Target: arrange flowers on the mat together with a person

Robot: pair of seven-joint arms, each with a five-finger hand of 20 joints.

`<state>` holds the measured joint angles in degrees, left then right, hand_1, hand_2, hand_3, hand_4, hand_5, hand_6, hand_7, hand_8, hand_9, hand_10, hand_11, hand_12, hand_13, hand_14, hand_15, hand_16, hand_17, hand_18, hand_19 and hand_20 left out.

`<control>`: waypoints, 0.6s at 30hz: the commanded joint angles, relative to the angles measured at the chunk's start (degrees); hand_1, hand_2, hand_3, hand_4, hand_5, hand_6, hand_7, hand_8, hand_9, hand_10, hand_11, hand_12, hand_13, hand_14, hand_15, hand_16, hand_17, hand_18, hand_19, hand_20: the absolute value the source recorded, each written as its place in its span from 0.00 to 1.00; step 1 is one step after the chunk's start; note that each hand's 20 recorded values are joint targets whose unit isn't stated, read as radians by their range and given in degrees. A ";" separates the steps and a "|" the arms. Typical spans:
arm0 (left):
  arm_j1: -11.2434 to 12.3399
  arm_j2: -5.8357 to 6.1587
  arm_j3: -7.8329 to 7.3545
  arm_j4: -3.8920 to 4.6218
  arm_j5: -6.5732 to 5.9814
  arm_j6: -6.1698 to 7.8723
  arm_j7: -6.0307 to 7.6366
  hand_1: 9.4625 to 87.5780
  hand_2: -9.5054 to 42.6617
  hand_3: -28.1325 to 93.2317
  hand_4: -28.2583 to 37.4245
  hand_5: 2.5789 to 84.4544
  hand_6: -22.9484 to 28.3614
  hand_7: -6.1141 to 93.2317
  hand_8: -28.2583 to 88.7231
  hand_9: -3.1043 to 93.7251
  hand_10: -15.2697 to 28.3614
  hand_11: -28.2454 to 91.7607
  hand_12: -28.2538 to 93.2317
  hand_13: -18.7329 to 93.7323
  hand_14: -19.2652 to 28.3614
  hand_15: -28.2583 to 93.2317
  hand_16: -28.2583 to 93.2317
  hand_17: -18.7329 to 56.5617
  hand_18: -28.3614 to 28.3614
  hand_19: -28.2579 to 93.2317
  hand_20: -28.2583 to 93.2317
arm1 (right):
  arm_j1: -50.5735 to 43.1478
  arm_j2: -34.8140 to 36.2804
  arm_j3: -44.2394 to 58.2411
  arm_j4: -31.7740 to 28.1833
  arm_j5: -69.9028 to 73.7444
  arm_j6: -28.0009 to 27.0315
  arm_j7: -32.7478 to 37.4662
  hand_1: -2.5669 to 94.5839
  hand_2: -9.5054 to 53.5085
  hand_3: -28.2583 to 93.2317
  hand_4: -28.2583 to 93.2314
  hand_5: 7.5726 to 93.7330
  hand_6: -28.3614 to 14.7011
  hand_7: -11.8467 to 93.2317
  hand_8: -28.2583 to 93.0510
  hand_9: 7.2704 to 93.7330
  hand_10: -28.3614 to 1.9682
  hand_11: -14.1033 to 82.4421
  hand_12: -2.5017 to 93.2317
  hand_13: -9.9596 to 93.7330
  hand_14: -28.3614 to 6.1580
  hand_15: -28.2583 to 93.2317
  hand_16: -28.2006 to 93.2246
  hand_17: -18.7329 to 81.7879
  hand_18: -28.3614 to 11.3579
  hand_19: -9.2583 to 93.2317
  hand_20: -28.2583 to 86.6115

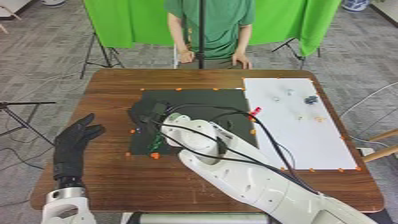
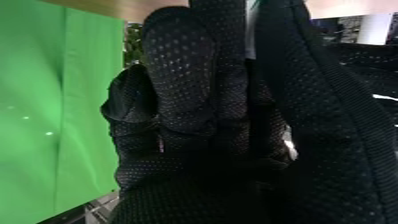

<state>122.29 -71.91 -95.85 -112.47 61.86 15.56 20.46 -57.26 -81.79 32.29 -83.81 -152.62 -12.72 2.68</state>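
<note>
Green curtain (image 1: 129,22) hangs behind the table, over grey floor tiles (image 1: 44,65), with black stands (image 1: 91,56) near it. Near the middle of the brown wooden tabletop (image 1: 115,185), toward the far edge, lies a black mat (image 1: 200,95); a white mat (image 1: 284,145) adjoins it and runs along the right edge from close to the far right corner. Orange markers (image 1: 155,155) dot the borders of both mats.

On the white mat, toward its far right corner, sits a dark bluish cluster (image 1: 311,100), with small pale pieces (image 1: 290,92) near it, nearer the far edge. Closer to the middle of that mat is a small yellow-orange piece (image 1: 319,119). A red piece (image 1: 257,111) lies where the two mats meet. On the black mat, near its left edge and toward its near left corner, is a slim green sprig (image 1: 156,142).

The left hand (image 1: 75,136) is at the left edge of the tabletop, its fingers released and relaxed, the thumb apart from them.

The right hand (image 1: 149,111) is over the left part of the black mat, its white arm (image 1: 244,175) crossing from the near right corner with black cables along it. That hand is grasping something; what it is, I cannot tell. In the right wrist view a mottled yellow-green patch (image 2: 132,42) shows just beside the glove, too hidden to name.
</note>
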 commanded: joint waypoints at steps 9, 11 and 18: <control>0.68 -0.57 0.08 0.29 0.54 -0.89 -0.61 0.20 0.17 0.82 0.10 0.61 0.51 0.20 0.19 0.62 0.70 0.41 0.36 0.61 0.80 0.43 0.22 0.46 0.74 0.35 0.42 | 0.11 0.55 -0.10 0.31 -1.88 -0.73 0.63 0.51 0.00 0.78 0.03 0.68 0.73 0.30 0.18 0.81 0.56 0.39 0.39 0.92 0.72 0.65 0.52 0.61 0.21 0.92 0.70; 0.60 -0.62 0.08 0.37 0.57 -0.92 -0.60 0.20 0.17 0.82 0.11 0.61 0.51 0.20 0.19 0.62 0.70 0.41 0.36 0.61 0.79 0.43 0.22 0.45 0.74 0.35 0.42 | 0.17 0.50 0.11 0.47 -1.83 -1.04 0.70 0.50 0.00 0.79 0.03 0.67 0.73 0.31 0.14 0.80 0.55 0.40 0.37 0.91 0.72 0.65 0.52 0.60 0.21 0.92 0.70; 1.03 -0.65 -0.04 0.07 0.61 -0.92 -0.51 0.21 0.17 0.82 0.11 0.60 0.51 0.20 0.19 0.62 0.70 0.41 0.36 0.61 0.79 0.43 0.22 0.45 0.74 0.35 0.42 | 1.77 1.79 0.46 0.32 -1.23 0.04 1.61 0.49 0.00 0.80 0.02 0.65 0.73 0.31 0.14 0.78 0.54 0.43 0.32 0.91 0.71 0.65 0.51 0.60 0.20 0.92 0.70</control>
<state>122.28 -71.98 -95.80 -112.43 62.13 15.16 20.38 -57.39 -81.53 32.29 -83.30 -153.62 -13.24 3.02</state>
